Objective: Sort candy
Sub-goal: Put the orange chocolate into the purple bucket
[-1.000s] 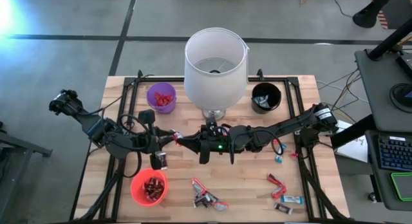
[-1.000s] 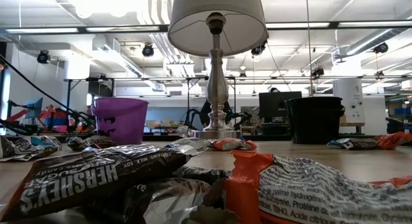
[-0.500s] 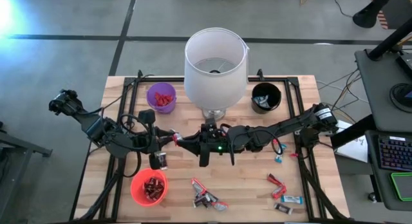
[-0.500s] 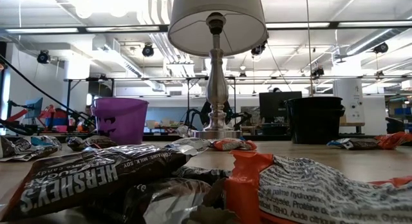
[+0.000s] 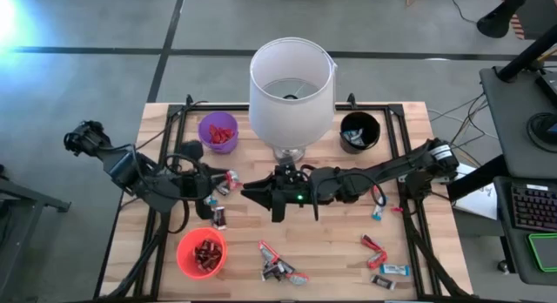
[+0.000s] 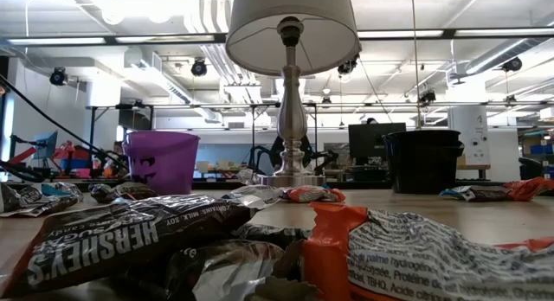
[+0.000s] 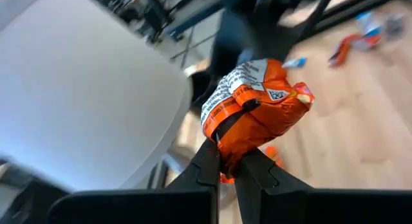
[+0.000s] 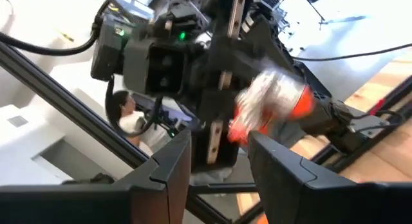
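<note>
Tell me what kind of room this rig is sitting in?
Probably an industrial-style robotics lab or workshop: exposed ceiling ducts and pipes, a bare concrete floor, and a neighbouring desk with a keyboard. The wooden table carries a lamp and cups.

The lamp (image 5: 291, 85) is your main obstacle: its wide shade overhangs the table's back middle, and both grippers meet just in front of its base. The left gripper (image 5: 228, 181), pinched on an orange candy (image 7: 254, 111), sits front-left of the lamp; the right gripper (image 5: 252, 191), fingers parted, is directly in front. The purple cup (image 5: 218, 131) stands left of the lamp, the black cup (image 5: 359, 131) right. Farther in front of the lamp you have bare wood between the red cup (image 5: 201, 253) and scattered candies (image 5: 280, 265).
</note>
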Available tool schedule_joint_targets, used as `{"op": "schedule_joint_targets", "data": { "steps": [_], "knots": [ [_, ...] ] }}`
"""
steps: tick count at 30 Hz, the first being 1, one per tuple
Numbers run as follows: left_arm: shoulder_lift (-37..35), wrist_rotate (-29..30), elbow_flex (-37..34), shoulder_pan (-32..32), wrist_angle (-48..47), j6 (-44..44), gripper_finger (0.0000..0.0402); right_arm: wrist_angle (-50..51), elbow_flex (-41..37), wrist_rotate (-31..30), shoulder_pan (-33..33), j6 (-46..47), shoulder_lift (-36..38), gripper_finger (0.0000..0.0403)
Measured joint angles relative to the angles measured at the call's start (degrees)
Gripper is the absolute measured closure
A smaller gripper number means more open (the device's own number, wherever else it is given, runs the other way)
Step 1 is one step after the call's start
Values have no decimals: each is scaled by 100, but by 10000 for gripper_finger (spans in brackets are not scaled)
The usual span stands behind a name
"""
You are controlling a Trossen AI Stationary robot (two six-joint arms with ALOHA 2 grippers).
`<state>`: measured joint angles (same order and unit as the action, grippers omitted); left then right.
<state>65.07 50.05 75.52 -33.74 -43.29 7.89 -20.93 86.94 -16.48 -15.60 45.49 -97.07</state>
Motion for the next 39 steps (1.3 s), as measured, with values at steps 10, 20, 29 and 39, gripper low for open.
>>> {"op": "schedule_joint_targets", "data": {
  "steps": [10,20,29,39],
  "knots": [
    [-446,249,-41,317,-1817,-1137,400,1389,0,98,-41,477,134,264],
    [-1021,144,-111,1031,-2556,-1317,400,2556,-2,303,-58,560,137,267],
    [-1389,143,-117,1806,-3085,-1295,400,3971,-2,513,-65,662,139,262],
    [-1411,-284,-448,2854,-3168,-1293,400,5328,-4,506,-60,794,139,259]
  ]
}}
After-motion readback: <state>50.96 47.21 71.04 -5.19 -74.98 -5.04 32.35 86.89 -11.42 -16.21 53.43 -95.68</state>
